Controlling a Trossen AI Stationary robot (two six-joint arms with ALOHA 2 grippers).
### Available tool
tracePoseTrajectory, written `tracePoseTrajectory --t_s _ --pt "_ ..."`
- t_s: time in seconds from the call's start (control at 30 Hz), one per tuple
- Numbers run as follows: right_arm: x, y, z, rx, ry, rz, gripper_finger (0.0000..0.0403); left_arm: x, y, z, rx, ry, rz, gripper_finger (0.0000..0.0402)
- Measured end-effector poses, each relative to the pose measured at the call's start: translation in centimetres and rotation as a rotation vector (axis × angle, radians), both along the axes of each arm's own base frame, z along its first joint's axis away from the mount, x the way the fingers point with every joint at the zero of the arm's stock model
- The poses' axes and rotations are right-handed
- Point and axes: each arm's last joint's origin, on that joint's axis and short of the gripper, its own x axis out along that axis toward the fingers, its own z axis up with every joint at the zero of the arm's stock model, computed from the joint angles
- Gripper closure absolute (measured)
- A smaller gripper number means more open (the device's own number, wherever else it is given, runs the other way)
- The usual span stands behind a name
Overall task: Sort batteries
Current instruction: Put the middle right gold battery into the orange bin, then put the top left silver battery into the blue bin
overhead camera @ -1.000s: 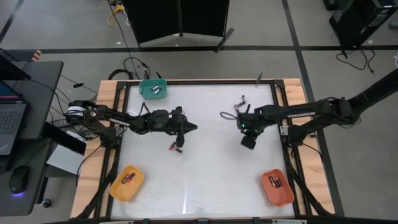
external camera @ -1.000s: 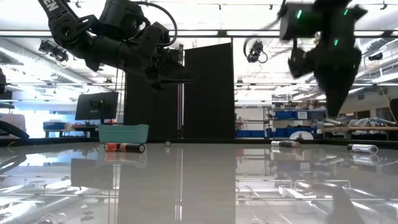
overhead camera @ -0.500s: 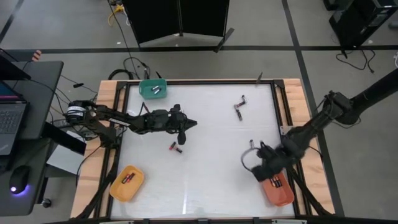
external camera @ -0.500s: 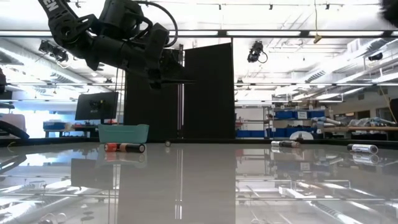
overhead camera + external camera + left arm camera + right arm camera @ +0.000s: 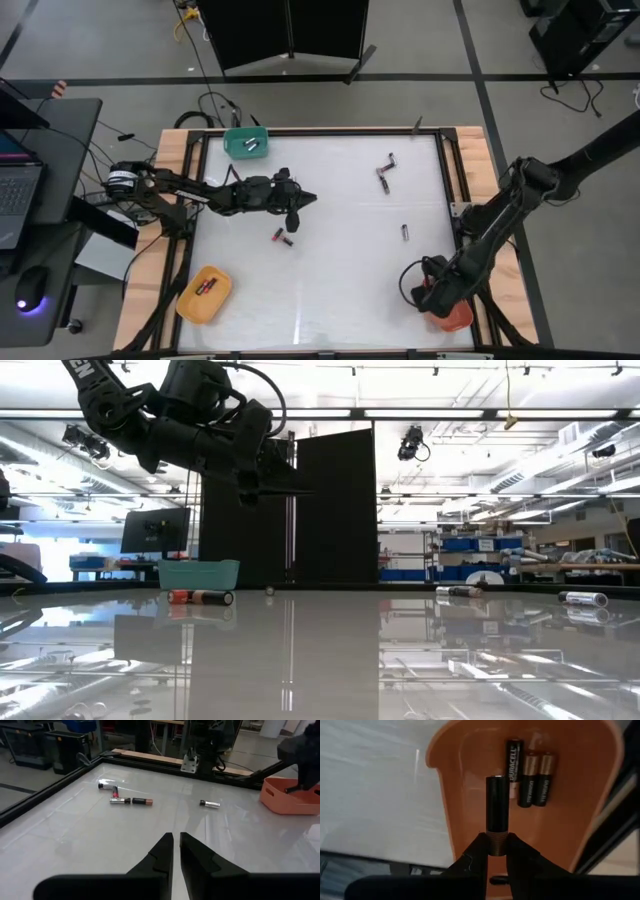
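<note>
The right gripper (image 5: pixel 498 851) hung over the orange tray (image 5: pixel 580 795) at the tabletop's near right corner, its fingers clamped on one dark battery (image 5: pixel 497 812) above three batteries (image 5: pixel 530 775) lying side by side inside the tray. The left gripper (image 5: pixel 296 212) hovered over the left half of the white tabletop (image 5: pixel 340 290), fingers nearly together and empty. Loose batteries (image 5: pixel 284 238) lay just beside it; others (image 5: pixel 384 172) lay near the far right corner, and one (image 5: pixel 405 232) lay nearer the right edge.
</note>
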Motion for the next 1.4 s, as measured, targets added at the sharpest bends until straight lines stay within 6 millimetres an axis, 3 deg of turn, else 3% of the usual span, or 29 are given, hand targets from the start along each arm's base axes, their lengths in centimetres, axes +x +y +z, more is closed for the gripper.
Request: tracePoseTrajectory --t_s 0.2,0.5,0.93,1.07,1.23,1.4 --pt "1.1 0.6 -1.9 0.005 0.093 -0.031 0.0348 0.0 0.0 -0.1 -0.019 0.012 0.004 0.0363" --pt "2.0 -0.2 -3.0 0.021 0.079 0.009 0.0321 -0.1 0.0 -0.3 -0.055 0.022 0.012 0.0363" --pt "3.6 -1.3 -1.6 0.152 -0.008 0.267 0.0284 0.2 0.8 0.2 -0.138 0.106 0.061 0.0363" --pt "3.7 -2.8 0.6 0.041 -0.001 0.340 0.0311 0.1 1.5 -0.1 -0.191 0.221 0.129 0.0368" --pt "4.0 -5.8 2.7 -0.190 -0.030 0.441 0.0388 0.2 2.0 0.1 -0.236 0.285 0.204 0.0392" --pt "6.0 -9.1 2.3 -0.315 -0.139 0.534 0.0381 -0.1 2.5 0.0 -0.266 0.344 0.385 0.0389"
